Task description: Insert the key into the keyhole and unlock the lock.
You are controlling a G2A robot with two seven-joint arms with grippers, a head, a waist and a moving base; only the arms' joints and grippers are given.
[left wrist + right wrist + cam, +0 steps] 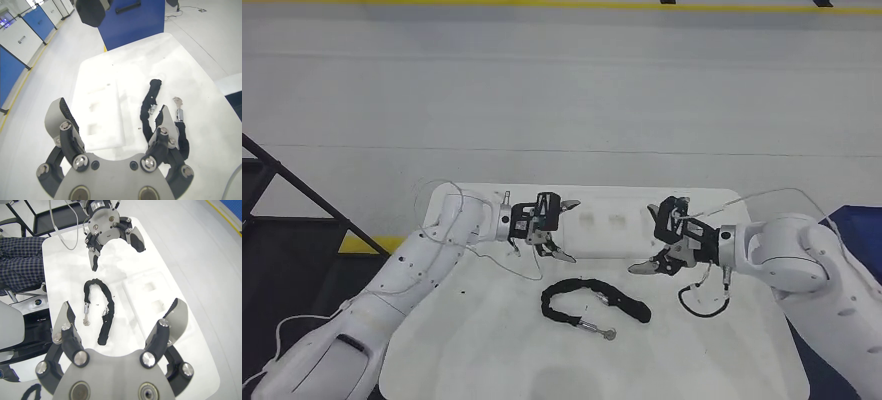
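A black fabric-sleeved cable lock (594, 296) lies curved on the white table (492, 340), its two metal ends apart. At one end, a silver key (608, 334) sticks out of the metal cylinder (86, 308). In the wrist views the lock (149, 102) (110, 302) and key (177, 101) (86, 322) lie on the table beyond both grippers. My left gripper (570, 232) (113, 108) hangs open above the table, behind the lock's left part. My right gripper (644, 240) (121, 304) is open too, behind the lock's right end. The left gripper (117, 258) faces it.
A white foam block (607, 230) (98, 113) (155, 294) with square recesses lies between the two grippers at the table's back. A black cable loop (697, 300) hangs under the right arm. The table's front edge is well away from the key.
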